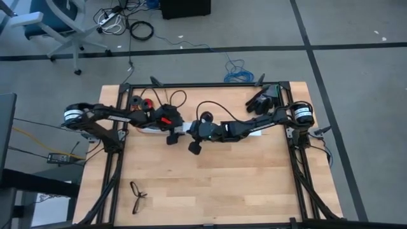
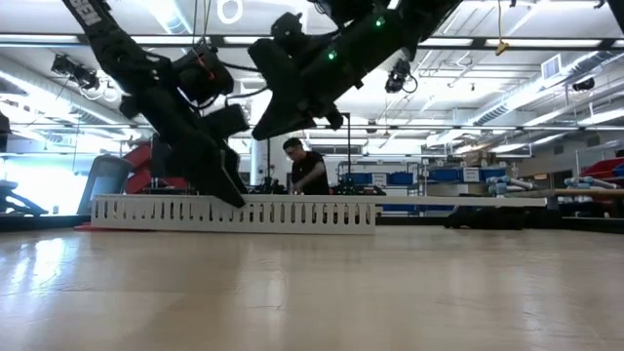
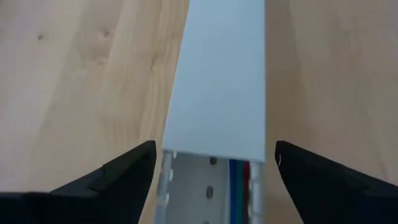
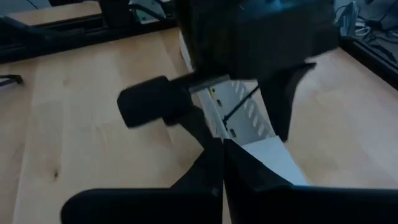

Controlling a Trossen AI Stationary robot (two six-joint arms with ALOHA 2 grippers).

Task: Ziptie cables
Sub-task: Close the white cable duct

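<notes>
A grey floor (image 1: 356, 57) crossed by dark tape lines surrounds the wooden table (image 1: 241, 178). At 11 o'clock stands a white office chair (image 1: 54, 25), with tangled cords (image 1: 121, 22) beside it. Across the room, ceiling strip lights (image 2: 546, 41) glow over shelving, and a person (image 2: 307, 171) stands there.

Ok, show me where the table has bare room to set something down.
Free: the wood in front of both arms, bordered by the glasses at the left corner. Crowded: the far strip, where the white rail, spools, left end effector and right end effector cluster.
</notes>
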